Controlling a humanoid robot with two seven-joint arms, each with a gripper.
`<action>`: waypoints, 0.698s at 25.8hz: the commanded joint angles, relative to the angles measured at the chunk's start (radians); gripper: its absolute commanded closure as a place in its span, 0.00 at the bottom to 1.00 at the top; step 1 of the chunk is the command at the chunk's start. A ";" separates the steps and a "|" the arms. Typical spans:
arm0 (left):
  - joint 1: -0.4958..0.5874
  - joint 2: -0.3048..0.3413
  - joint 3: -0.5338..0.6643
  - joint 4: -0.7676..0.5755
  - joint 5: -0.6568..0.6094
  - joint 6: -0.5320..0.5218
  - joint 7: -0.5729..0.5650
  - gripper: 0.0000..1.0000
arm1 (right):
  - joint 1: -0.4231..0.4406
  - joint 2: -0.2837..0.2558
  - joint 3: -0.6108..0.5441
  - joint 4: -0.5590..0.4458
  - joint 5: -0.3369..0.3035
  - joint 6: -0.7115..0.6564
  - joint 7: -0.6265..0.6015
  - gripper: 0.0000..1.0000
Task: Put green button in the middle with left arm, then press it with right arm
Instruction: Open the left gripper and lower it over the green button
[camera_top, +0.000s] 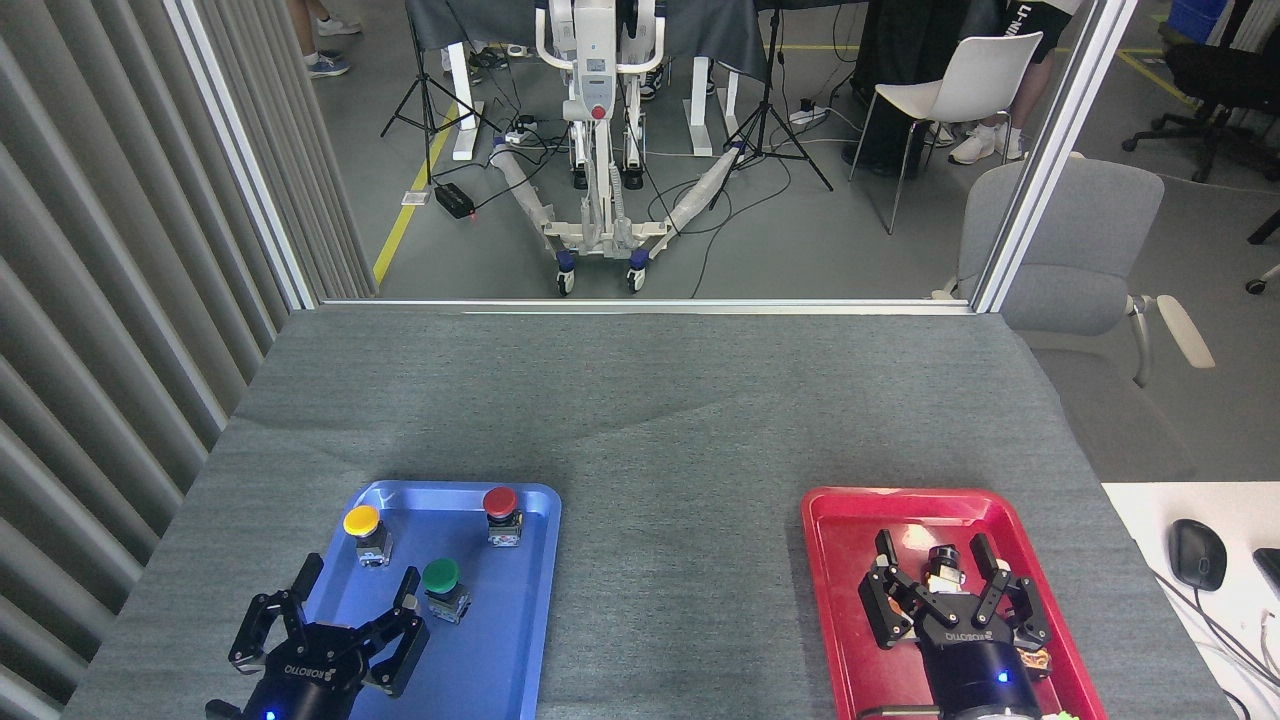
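Note:
The green button (441, 580) stands upright in the blue tray (500, 650), right of centre. My left gripper (345, 600) hangs open over the tray's near left part, its rightmost fingertip just left of the button and not touching it. The middle (680, 590), a strip of bare dark-grey cloth, lies between the two trays. My right gripper (945, 570) is open above the red tray (835, 600), its fingers spread around a small black-and-white object that it does not hold.
A yellow button (364, 527) and a red button (501, 509) stand at the far end of the blue tray. A white desk with a black mouse (1197, 553) borders the table's right edge. Ribbed grey panels (110, 330) run along the left side.

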 joint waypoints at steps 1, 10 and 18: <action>0.000 -0.002 0.000 0.004 0.000 -0.005 -0.004 0.00 | -0.003 0.012 -0.001 -0.003 -0.002 0.001 0.003 0.00; 0.000 0.004 -0.001 0.006 0.000 0.007 -0.005 0.00 | -0.007 0.047 0.002 -0.018 -0.002 0.000 0.001 0.00; 0.000 0.009 -0.001 0.007 0.000 0.010 -0.004 0.00 | -0.015 0.053 0.002 -0.023 -0.002 -0.003 0.001 0.00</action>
